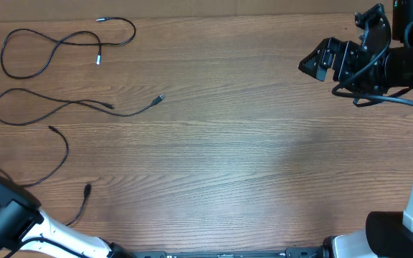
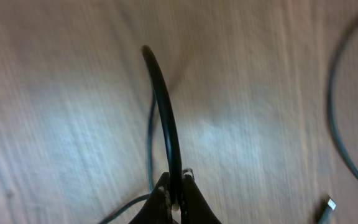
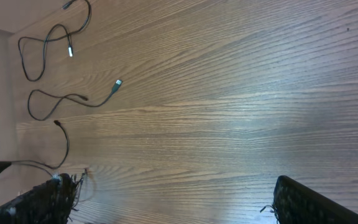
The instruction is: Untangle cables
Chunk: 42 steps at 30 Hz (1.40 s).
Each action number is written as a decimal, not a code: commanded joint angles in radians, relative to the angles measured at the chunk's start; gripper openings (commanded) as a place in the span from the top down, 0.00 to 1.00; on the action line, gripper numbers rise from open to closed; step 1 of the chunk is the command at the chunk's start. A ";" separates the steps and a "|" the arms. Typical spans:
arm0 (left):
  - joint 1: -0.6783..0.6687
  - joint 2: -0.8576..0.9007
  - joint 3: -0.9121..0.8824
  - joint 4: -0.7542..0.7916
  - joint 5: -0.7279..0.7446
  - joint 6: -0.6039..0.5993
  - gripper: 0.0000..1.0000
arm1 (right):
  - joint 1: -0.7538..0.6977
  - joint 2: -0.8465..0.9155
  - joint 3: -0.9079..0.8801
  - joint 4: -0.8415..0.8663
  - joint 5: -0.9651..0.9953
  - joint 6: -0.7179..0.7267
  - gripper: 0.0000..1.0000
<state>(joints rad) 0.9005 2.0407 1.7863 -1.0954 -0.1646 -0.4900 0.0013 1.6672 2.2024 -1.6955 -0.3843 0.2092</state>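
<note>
Wide wood-grain tabletop (image 1: pixel 235 143) in warm brown, soft glare sitting on the middle of it, and a plain tan strip showing past its far edge. All the cables (image 1: pixel 63 100) are here, thin black cords laid out as separate strands. Take the silvery USB plug (image 1: pixel 160 98) as our marker.

That plug tips the USB cable (image 1: pixel 70 106), which wriggles away from it toward the left arm's side and closes in one flat loop. On the far-edge side of the USB plug lies the looped cable (image 1: pixel 49 54), crossing itself twice, both small ends silvery. It is apart from the USB cable, no overlap between them.

On the near-edge side of the USB plug, the held cable (image 1: pixel 64 154) bends in a long arc from a black tip. And there's the grip: the left fingers (image 2: pixel 188 198) are clenched on that cord, which rises from them in a stiff curve, blurred in the wrist view. A short black strand (image 1: pixel 83 204) with a plug tip lies just beyond on the same side of the USB plug. Whether it belongs to the held cord, I cannot tell.

Well apart from the USB plug, over on the right arm's side, the right fingers (image 1: pixel 315 63) hang above bare wood. The wrist view shows them spread wide, grasping nothing.
</note>
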 commanded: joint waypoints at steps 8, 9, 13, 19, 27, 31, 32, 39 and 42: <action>0.047 0.067 0.011 0.091 -0.026 -0.024 0.96 | -0.003 -0.005 -0.004 0.003 0.010 0.000 0.00; 0.042 0.083 0.011 0.100 -0.006 -0.017 0.94 | -0.003 -0.005 -0.004 0.002 0.010 0.000 0.00; 0.020 0.136 0.011 0.112 0.035 -0.003 0.62 | -0.003 -0.005 -0.004 0.002 0.010 0.000 0.00; 0.012 0.117 0.066 0.099 0.027 0.012 0.31 | -0.003 -0.005 -0.004 0.003 0.010 0.000 0.00; 0.008 0.039 0.308 -0.009 0.188 0.011 0.35 | -0.003 -0.005 -0.004 0.003 0.010 0.000 0.00; 0.003 0.004 0.336 -0.010 0.395 0.011 0.36 | -0.003 -0.005 -0.004 0.002 0.010 0.000 0.00; 0.000 0.004 0.336 -0.019 0.422 0.011 0.37 | -0.003 -0.005 -0.004 0.003 0.010 0.000 0.00; -0.076 0.018 0.267 -0.153 0.269 0.013 0.92 | -0.003 -0.005 -0.004 0.003 0.010 0.000 0.00; -0.134 0.018 0.161 -0.143 0.110 0.012 0.91 | -0.003 -0.005 -0.004 0.002 0.010 0.000 0.00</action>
<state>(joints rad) 0.8181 2.0468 2.0304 -1.2392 0.1024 -0.4896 0.0013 1.6672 2.2024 -1.6951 -0.3843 0.2092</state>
